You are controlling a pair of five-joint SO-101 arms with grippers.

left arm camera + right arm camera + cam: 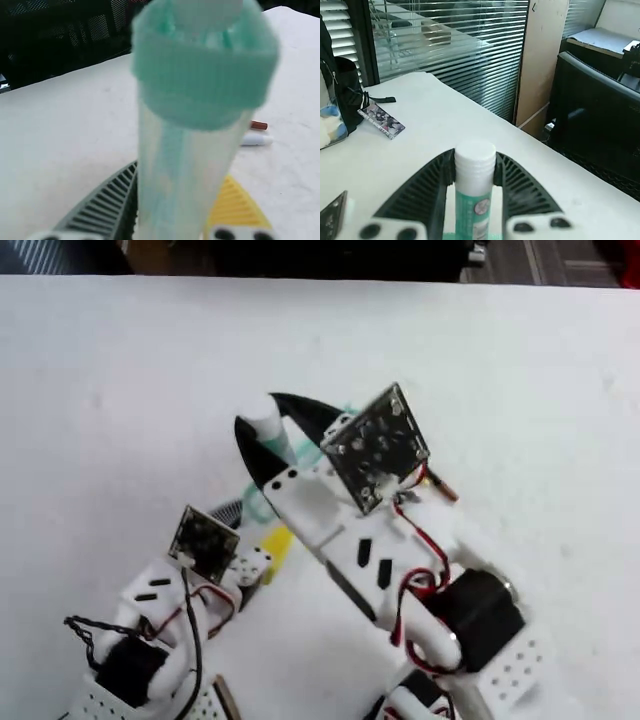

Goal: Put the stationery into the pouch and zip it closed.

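Table: broad white top (120,390), evenly lit.
Window: horizontal blinds (470,45), daylight showing through.
Wall: pale wooden panel (542,55) just beside the blinds.
Furniture: black mesh chair (595,130) beyond the table's edge.

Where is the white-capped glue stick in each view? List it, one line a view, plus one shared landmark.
High view: glue stick left of centre, clamped between the black fingers of the right hand.
Right wrist view: glue stick between that hand's fingers, white cap farthest out.
Left wrist view: cannot tell; the left hand holds a teal-capped tube, maybe another item.
Shared landmark: the white table.
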